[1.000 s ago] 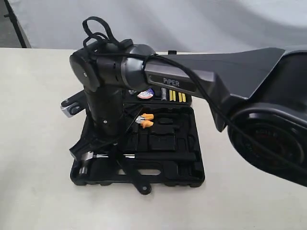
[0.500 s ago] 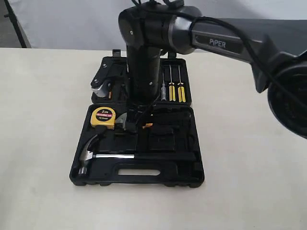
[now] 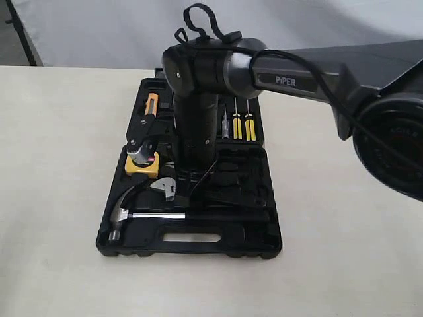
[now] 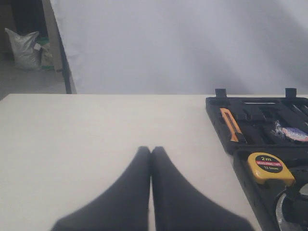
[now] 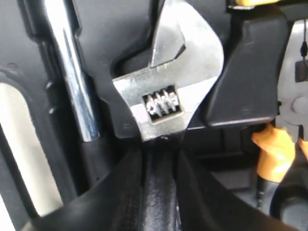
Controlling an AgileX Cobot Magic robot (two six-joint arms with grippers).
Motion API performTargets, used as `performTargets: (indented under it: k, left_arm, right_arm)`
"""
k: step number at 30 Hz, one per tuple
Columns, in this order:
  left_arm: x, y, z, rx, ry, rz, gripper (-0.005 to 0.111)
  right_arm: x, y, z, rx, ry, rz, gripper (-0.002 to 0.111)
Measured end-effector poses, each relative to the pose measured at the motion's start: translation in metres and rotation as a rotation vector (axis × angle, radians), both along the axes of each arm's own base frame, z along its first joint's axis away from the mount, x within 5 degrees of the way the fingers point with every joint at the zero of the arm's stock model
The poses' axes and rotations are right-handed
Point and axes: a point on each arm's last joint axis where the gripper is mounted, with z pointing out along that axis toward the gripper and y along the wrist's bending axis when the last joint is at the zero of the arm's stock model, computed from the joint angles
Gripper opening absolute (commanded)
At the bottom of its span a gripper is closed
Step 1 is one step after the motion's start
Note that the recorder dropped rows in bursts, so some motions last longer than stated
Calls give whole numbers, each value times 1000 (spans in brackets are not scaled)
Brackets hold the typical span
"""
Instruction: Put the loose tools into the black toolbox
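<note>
The black toolbox (image 3: pixel 264 246) lies open on the table. The claw hammer (image 3: pixel 156 216) rests in its front recess, chrome shaft (image 5: pixel 72 72) beside the wrench. My right arm (image 3: pixel 198 112) reaches down over the case and hides its gripper in the exterior view. The right gripper (image 5: pixel 161 154) is shut on the black handle of the adjustable wrench (image 5: pixel 168 91), whose silver head (image 3: pixel 164 187) sits low over the front half, next to the hammer's chrome shaft. The tape roll (image 4: pixel 293 134) lies in the back half. My left gripper (image 4: pixel 151 150) is shut and empty over bare table, left of the toolbox (image 4: pixel 216 115).
A yellow tape measure (image 3: pixel 135 166) sits in the case by the wrench head. Orange-handled pliers (image 5: pixel 274 154) lie just beside the right gripper. An orange utility knife (image 3: pixel 151 105) and yellow screwdrivers (image 3: pixel 243 125) fill the back half. Open table surrounds the case.
The right arm has swung from the front left, up over the back half, and come down again. The wrench head has moved forward from beside the tape measure towards the hammer's chrome shaft.
</note>
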Motion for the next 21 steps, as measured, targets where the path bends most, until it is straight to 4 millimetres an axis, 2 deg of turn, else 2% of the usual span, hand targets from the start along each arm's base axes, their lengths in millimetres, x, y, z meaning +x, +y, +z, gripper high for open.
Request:
performTargets:
  k: [11,21]
  left_arm:
    - [0,0,0,0,0,0,1]
    - [0,0,0,0,0,0,1]
  right_arm:
    - [1,0,0,-13,-15,3,0]
    - [-4,13,-1,-19,-77,56,0]
